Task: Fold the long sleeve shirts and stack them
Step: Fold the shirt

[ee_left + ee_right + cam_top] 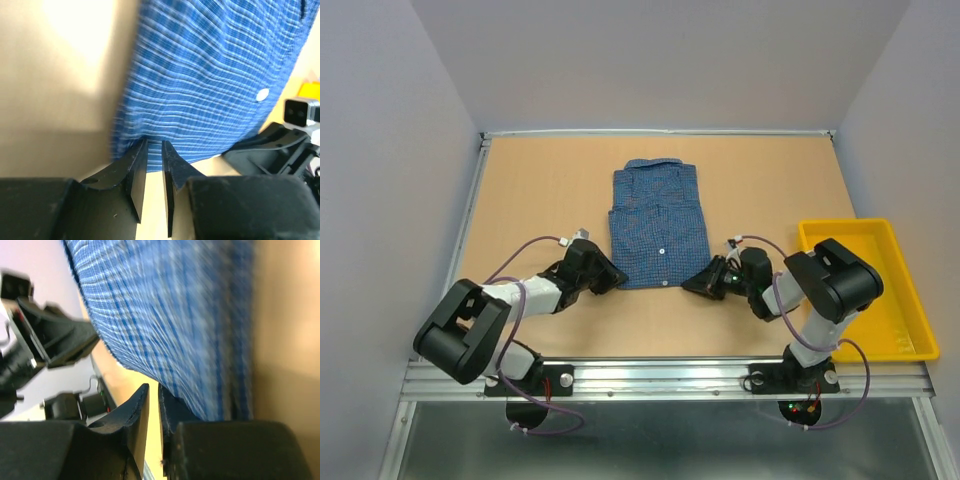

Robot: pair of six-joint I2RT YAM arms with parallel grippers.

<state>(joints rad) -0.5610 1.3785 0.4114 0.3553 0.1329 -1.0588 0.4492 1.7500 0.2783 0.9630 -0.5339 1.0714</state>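
Observation:
The long sleeve shirt lies folded in a blue checked rectangle on the table, collar at the far end and white buttons down the middle. My left gripper is at its near left corner. In the left wrist view that gripper has its jaws almost together, with the hem of the shirt between the tips. My right gripper is at the near right corner. In the right wrist view it shows only a slim gap, and the hem of the shirt meets its tips.
A yellow tray stands at the right edge of the table, beside the right arm. Grey walls close in the table on the left, back and right. A metal rail runs along the near edge.

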